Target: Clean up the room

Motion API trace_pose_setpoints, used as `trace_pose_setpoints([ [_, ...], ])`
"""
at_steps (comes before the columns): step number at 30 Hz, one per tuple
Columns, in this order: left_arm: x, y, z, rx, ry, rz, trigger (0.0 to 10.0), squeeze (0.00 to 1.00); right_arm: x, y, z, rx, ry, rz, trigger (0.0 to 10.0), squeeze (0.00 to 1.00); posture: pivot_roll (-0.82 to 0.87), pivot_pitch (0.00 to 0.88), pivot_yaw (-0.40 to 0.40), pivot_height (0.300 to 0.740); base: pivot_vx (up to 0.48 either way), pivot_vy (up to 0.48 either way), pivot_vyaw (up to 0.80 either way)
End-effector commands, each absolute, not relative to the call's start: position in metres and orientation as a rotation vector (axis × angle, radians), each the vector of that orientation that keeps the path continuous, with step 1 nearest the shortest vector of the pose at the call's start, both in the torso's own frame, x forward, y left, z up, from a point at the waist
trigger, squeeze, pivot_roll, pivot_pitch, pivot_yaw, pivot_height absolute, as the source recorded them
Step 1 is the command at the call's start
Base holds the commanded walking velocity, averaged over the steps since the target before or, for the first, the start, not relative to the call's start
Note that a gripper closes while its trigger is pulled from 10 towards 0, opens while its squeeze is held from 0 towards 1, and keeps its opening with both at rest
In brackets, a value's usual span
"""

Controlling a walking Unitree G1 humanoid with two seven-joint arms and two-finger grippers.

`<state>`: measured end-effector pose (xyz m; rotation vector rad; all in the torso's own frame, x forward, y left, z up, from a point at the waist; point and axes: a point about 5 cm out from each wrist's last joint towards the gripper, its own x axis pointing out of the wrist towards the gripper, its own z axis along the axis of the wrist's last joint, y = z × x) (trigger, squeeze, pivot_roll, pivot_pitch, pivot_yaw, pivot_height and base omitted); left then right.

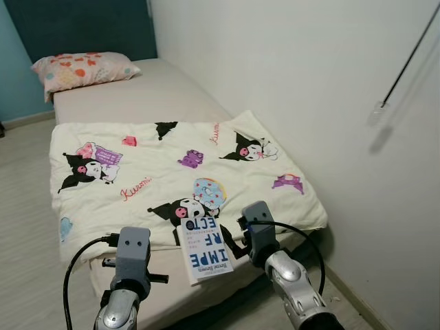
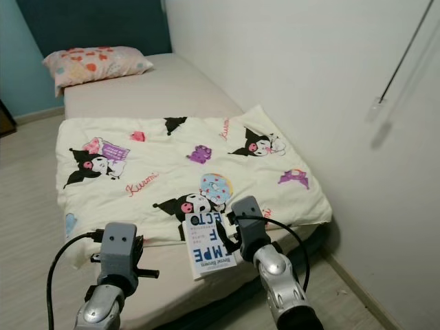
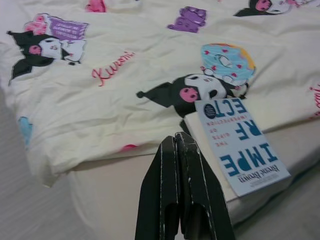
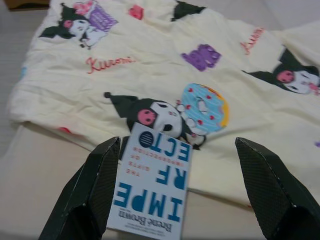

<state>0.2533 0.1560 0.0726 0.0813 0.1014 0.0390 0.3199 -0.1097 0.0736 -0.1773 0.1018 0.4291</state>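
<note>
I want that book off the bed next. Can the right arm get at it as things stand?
Probably yes: the right gripper has its jaws open just above the book, with nothing between them.

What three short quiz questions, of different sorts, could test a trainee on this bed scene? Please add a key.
1. True or false: the book lies partly on the blanket.
2. Which gripper has its fingers spread wide? A) left gripper B) right gripper
3. Fill in: the pillow lies at the ____ end of the bed, seen from the robot.

Key
1. True; its upper end lies over the blanket's edge.
2. B; the left one's fingers are pressed together.
3. Far.
</note>
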Motion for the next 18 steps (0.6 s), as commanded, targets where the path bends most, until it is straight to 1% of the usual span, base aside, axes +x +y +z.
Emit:
trace_pose_setpoints([
  [1, 0.2501, 0.1572, 0.066, 0.089, 0.13, 0.038, 10.0, 0.0, 0.318, -0.1119, 0.0693, -0.171, 0.113, 0.424, 10.0, 0.0, -0.03, 0.115, -0.045, 0.74, 0.0, 0.0, 0.8],
  [13, 0.2508, 0.1526, 0.0663, 0.106, 0.127, 0.013, 10.0, 0.0, 0.3192, -0.1135, 0.0712, -0.163, 0.099, 0.413, 10.0, 0.0, -0.03, 0.109, -0.039, 0.74, 0.0, 0.0, 0.8],
  [18, 0.2508, 0.1512, 0.0655, 0.11, 0.133, 0.009, 10.0, 0.0, 0.32, -0.1164, 0.0705, -0.137, 0.1, 0.391, 10.0, 0.0, -0.03, 0.111, -0.037, 0.74, 0.0, 0.0, 0.0],
])
